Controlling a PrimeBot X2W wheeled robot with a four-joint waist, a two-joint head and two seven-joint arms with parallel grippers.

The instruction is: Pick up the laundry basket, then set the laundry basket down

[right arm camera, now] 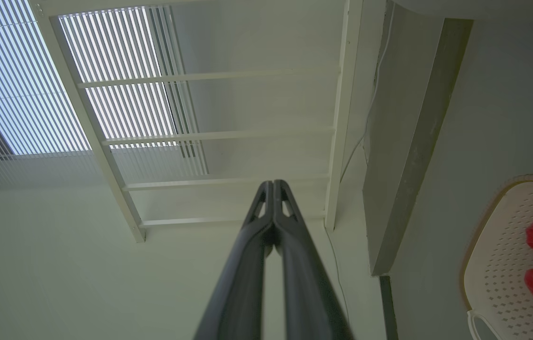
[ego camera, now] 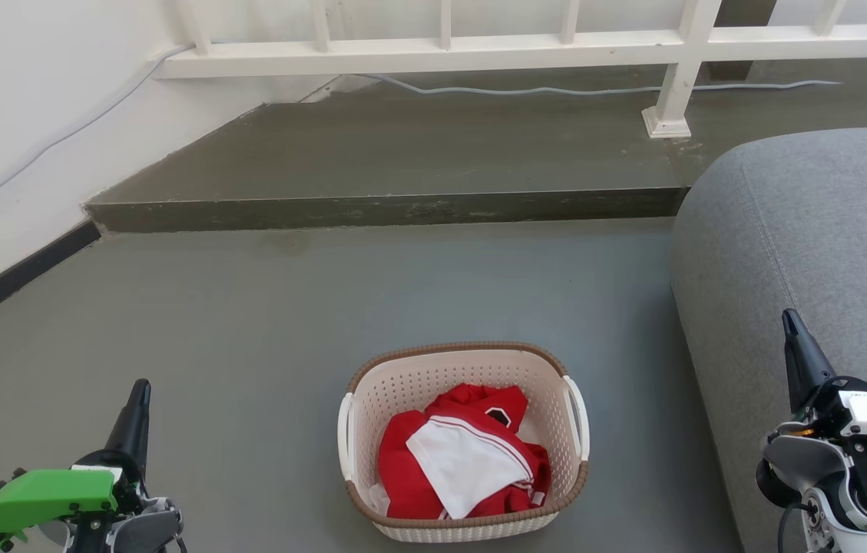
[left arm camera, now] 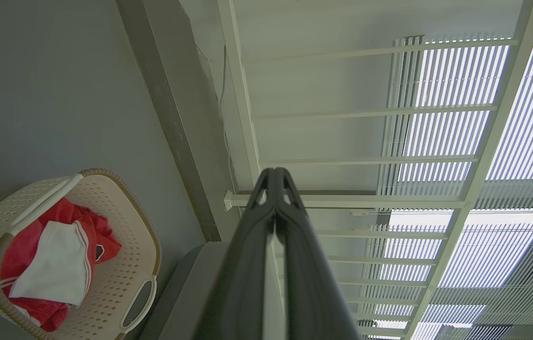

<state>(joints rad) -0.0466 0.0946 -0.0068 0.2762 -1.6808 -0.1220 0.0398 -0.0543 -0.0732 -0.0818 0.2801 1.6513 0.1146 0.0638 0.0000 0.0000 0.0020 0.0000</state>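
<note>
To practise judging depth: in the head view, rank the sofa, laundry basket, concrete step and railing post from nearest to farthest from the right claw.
1. Grey sofa, right beside the right claw.
2. Laundry basket, down to its left.
3. Concrete step, ahead.
4. Railing post, up on the step, farthest.

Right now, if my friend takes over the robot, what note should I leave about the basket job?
Left gripper: shut, empty, left of the laundry basket, not touching it.
Right gripper: shut, empty, beside the grey sofa.
Laundry basket: on the floor between them, red and white clothes inside.
Done: nothing yet.
Left: probably open both grippers, take the white handles, lift, set down.
</note>
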